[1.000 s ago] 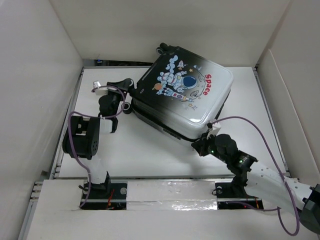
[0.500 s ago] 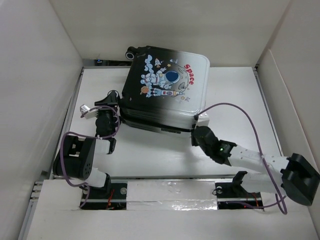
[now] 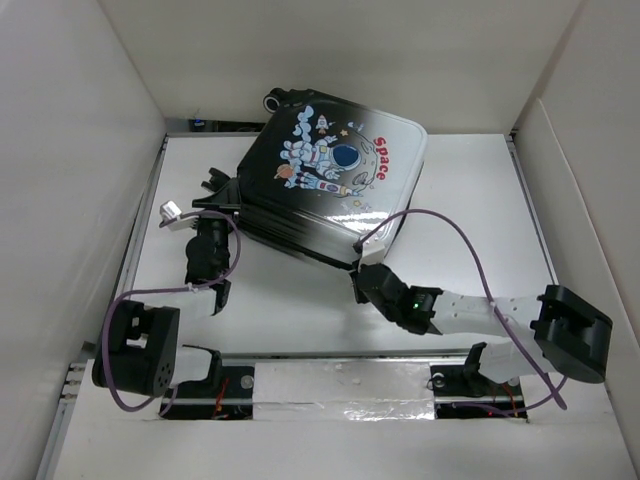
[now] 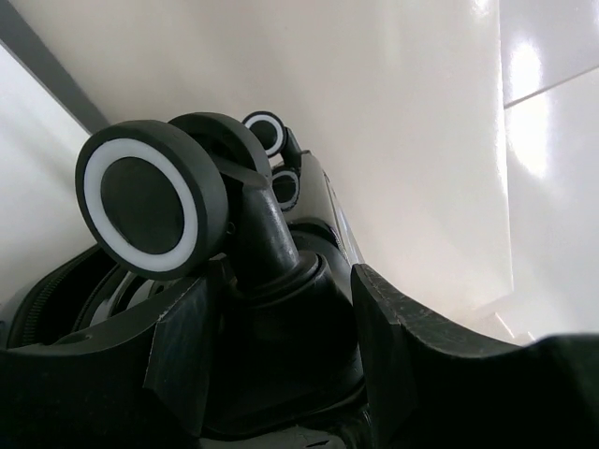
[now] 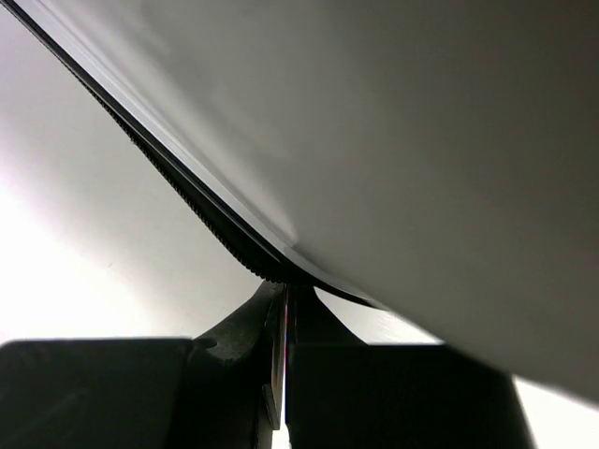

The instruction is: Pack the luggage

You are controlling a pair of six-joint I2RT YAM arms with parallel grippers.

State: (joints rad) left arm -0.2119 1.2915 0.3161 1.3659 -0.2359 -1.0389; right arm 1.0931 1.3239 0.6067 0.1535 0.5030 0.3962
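The luggage [image 3: 335, 175] lies closed and flat at the back middle of the table, astronaut print up and one corner pointing toward me. My left gripper [image 3: 222, 192] is at its left corner. In the left wrist view its fingers [image 4: 182, 355] close on the black caster mount [image 4: 281, 309] below a wheel [image 4: 150, 210]. My right gripper [image 3: 358, 272] is at the near edge. In the right wrist view it [image 5: 285, 304] is pressed shut at the zipper seam [image 5: 206, 220] under the shell [image 5: 421, 140], with a thin tab between the fingers.
High white walls [image 3: 70, 200] box in the white table [image 3: 480, 200] on the left, back and right. A purple cable [image 3: 470, 240] loops above the right arm. The arm bases sit on a taped rail [image 3: 340, 385] at the near edge.
The right gripper has moved left with the luggage's near corner. The luggage has turned and shifted left, and the left gripper has stayed at its wheel corner.
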